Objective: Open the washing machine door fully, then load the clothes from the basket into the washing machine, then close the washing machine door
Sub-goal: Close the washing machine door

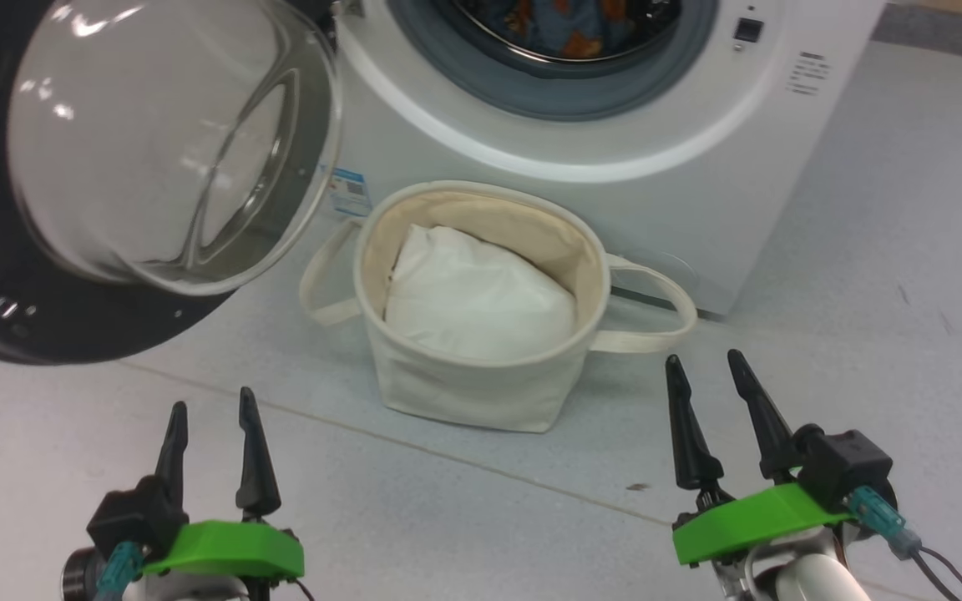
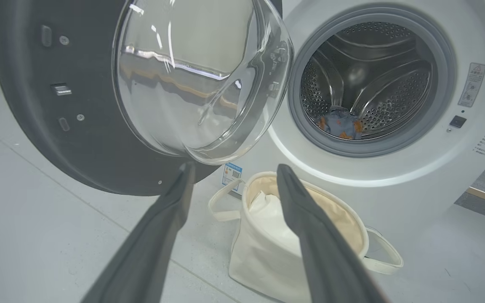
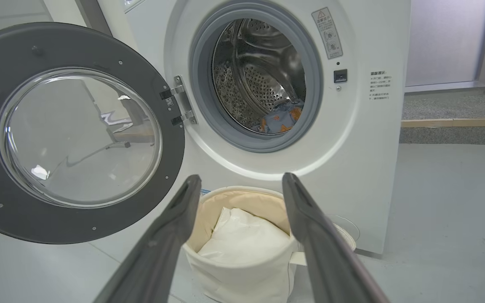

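Right now both claws are parted and empty. The left gripper (image 1: pixel 212 398) sits low at the head view's bottom left, fingers a little apart w/ nothing btwn them. The right gripper (image 1: pixel 705 356) is at the bottom right w/ a similar gap, gripping nothing. Both hang over the grey floor (image 1: pixel 865 292), apart from everything else.

Ahead, roughly btwn them, the basket (image 1: pixel 456 392) stands on the floor just in front of the washing machine (image 1: pixel 698 167), w/ a white pillow-like bundle (image 1: pixel 481 300) inside and loop handles drooping either side. The washing machine door (image 3: pixel 171 168) is swung wide open to the left.

The clothes (image 3: pixel 282 120), denim-blue w/ orange prints, lie at the bottom of the steel drum (image 3: pixel 259 71).
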Robot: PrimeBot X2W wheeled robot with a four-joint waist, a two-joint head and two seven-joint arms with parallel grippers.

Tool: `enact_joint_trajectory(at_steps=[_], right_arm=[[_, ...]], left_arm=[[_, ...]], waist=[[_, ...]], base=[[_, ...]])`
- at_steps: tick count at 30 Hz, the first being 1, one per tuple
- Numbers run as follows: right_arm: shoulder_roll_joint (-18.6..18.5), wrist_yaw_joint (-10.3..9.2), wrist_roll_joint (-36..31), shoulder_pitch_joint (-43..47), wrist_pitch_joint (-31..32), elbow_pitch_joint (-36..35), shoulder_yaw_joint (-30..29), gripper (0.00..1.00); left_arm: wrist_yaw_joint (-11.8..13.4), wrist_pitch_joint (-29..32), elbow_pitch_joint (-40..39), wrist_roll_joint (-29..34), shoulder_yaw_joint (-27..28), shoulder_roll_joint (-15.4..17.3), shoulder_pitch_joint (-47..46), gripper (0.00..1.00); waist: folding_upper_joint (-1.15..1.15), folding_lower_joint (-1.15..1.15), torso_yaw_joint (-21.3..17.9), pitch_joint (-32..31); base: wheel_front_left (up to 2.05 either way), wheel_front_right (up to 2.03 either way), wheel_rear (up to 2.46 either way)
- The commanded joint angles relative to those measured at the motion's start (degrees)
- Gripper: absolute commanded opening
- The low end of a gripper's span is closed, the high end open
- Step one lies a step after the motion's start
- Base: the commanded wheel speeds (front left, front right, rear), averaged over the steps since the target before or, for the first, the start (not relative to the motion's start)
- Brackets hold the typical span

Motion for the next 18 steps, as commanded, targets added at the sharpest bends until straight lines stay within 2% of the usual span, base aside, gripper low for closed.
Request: enact_joint_trajectory(at_steps=[1,10,18], right_arm=[[0.13,0.01,-0.29,-1.28,-0.70,-2.18,1.55,1.00],[0.13,0.01,0.03,-0.58,-0.70,-2.36,2.34,1.00],[0.13,0.01,0.53,0.03,-0.70,-2.24,2.64,1.00]], left_arm=[[0.27,-0.27,-2.03,-0.24,1.40,0.82,-0.78,1.00],[0.24,-0.27,-2.16,0.21,1.36,0.82,0.18,1.00],[0.11,-0.27,-2.23,0.65,1.69,0.82,0.85,1.00]], waist=[[0.00,0.00,1.76,-0.45],[0.00,0.00,6.97,-1.53],[0.00,0.00,8.86,-2.49]], base=[[0.00,0.00,0.00],[0.00,0.00,0.00],[0.00,0.00,0.00]])
